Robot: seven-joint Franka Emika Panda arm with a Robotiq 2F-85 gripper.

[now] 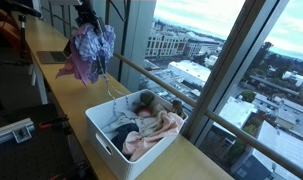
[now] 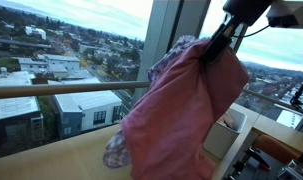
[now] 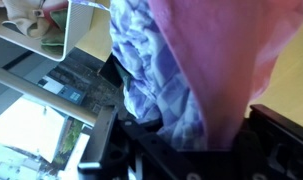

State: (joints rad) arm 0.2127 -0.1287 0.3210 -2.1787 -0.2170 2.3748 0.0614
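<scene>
The cloth bundle (image 1: 88,52), pink cloth together with a purple-and-blue patterned piece, hangs in the air over the wooden counter (image 1: 71,95). Its long axis runs straight up and down: the gathered top is at the gripper (image 1: 87,14) and the loose folds point down at the counter. It hangs left of and farther back than the white bin (image 1: 104,140), with thin strings trailing down to it.

The gripper points downward with its fingers clamped on the top of the bundle. In an exterior view the arm (image 2: 281,12) comes in from the upper right, its dark wrist slanting down and to the left into the fabric.

The white bin stands on the near part of the counter, beside the window (image 1: 241,60), and is filled with crumpled clothes (image 1: 149,125), pink and beige among them.

The wrist view shows the grip closely: the cloth passes between the dark fingers (image 3: 281,140), with the patterned piece on the left and the pink on the right. The exterior view nearest the bundle has the pink cloth in its middle and shows only a corner of the bin. There the lower patterned edge comes close to the counter; whether it touches cannot be told.
</scene>
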